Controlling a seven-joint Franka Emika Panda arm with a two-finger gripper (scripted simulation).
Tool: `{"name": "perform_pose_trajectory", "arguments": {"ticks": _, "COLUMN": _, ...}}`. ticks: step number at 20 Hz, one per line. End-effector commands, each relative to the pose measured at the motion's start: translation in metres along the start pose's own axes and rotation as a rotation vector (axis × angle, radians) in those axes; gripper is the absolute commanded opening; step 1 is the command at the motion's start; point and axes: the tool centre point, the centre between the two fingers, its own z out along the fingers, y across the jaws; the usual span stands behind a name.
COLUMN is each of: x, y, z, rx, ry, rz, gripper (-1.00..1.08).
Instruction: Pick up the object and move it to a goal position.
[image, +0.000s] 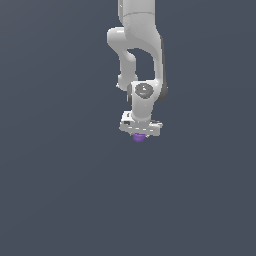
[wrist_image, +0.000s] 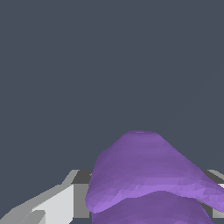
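Exterior view: the gripper (image: 139, 135) sits just above the frame's centre, with the purple object (image: 138, 138) peeking out right beneath it.
Wrist view: the object (wrist_image: 148, 175) fills the lower right, a grey finger (wrist_image: 48, 208) beside it.
Jaws: seemingly closed around the object; contact hidden.
Risk: I'd worry about slipping, since little of it appears gripped and no goal marker shows.

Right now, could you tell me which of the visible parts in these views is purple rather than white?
Only the small stubby object under the gripper; the arm is white.
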Motion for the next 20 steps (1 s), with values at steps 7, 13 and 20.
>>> {"name": "perform_pose_trajectory", "arguments": {"ticks": 7, "x": 0.0, "y": 0.0, "z": 0.001, "rx": 0.0, "ry": 0.0, "rz": 0.0, "gripper": -1.0}}
{"name": "perform_pose_trajectory", "arguments": {"ticks": 13, "x": 0.001, "y": -0.002, "z": -0.004, "rx": 0.0, "ry": 0.001, "rz": 0.0, "gripper": -1.0}}
{"name": "perform_pose_trajectory", "arguments": {"ticks": 20, "x": 0.007, "y": -0.014, "z": -0.03, "rx": 0.0, "ry": 0.001, "rz": 0.0, "gripper": -1.0}}
